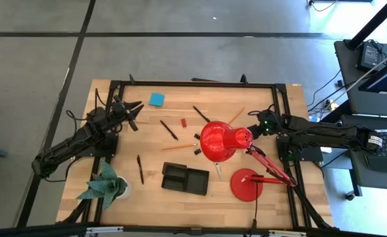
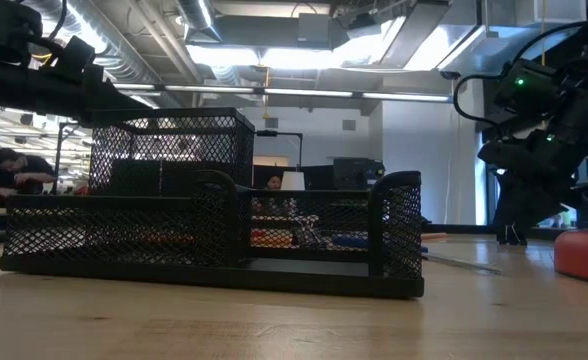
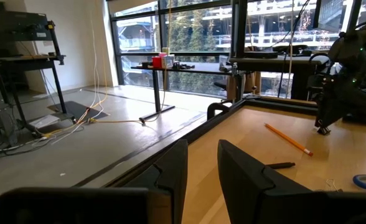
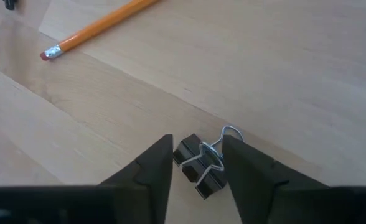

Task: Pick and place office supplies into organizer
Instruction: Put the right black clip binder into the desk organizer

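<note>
My right gripper (image 4: 197,163) reaches slanting down to the table beside the lamp shade and is closing on a small black binder clip (image 4: 195,167). An orange pencil (image 4: 96,28) lies just beyond it. My left gripper (image 3: 202,168) waits open and level at the table's far left (image 1: 131,108), holding nothing. The black mesh organizer (image 1: 185,179) stands near the front middle. A blue sticky-note pad (image 1: 156,99), black pens (image 1: 168,129), a second pencil (image 1: 178,147), a red piece (image 1: 183,122) and black clips (image 1: 197,136) lie flat and scattered on the wood. My right gripper has the binder clip's black body (image 4: 184,155) between its two fingers, one on each side. The fingers come from above, slanting down from the table's right. The clip lies on the table with its wire handles (image 4: 223,134) pointing away from the wrist.
A big red desk lamp stands right of centre, its shade (image 1: 221,140) close beside my right gripper and its round base (image 1: 246,184) near the front. A green paper plant (image 1: 104,185) sits at the front left. Black frame rails (image 1: 200,84) edge the table.
</note>
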Action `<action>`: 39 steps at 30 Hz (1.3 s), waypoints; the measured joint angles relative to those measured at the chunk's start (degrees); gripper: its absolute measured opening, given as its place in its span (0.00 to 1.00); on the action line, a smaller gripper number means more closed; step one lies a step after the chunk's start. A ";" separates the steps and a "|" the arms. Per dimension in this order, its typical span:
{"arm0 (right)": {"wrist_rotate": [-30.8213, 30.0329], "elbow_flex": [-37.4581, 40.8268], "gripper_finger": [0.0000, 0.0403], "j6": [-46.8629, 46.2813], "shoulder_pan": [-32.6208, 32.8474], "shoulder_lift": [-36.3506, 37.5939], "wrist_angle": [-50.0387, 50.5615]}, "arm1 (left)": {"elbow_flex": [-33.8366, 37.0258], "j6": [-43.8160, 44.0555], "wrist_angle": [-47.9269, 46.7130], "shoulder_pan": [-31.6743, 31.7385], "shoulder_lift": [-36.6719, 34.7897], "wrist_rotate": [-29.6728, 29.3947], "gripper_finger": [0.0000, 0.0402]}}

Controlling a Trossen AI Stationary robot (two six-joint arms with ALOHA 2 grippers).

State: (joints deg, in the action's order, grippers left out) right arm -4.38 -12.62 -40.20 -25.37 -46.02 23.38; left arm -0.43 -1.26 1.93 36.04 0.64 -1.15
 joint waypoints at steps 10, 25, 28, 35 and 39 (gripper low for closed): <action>-0.02 0.00 0.25 0.06 0.00 0.01 0.02 | -0.02 -0.02 0.00 0.01 -0.02 0.00 0.20; -0.05 0.00 0.10 0.28 0.01 0.04 -0.17 | 0.00 -0.01 0.00 0.00 -0.01 0.00 0.20; -0.02 -0.09 0.06 0.30 0.01 0.07 -0.37 | -0.01 -0.02 0.00 0.01 -0.01 -0.01 0.20; -0.55 -0.01 0.02 2.28 -0.01 -0.03 -3.19 | -0.02 0.00 0.00 0.00 -0.01 0.00 0.20; -0.61 0.02 0.01 4.25 -0.01 -0.02 -5.77 | -0.02 -0.02 0.00 0.01 -0.02 -0.04 0.20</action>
State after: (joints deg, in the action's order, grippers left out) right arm -4.99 -12.60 -35.95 -25.39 -46.04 17.60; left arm -0.45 -1.28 1.93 36.05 0.63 -1.19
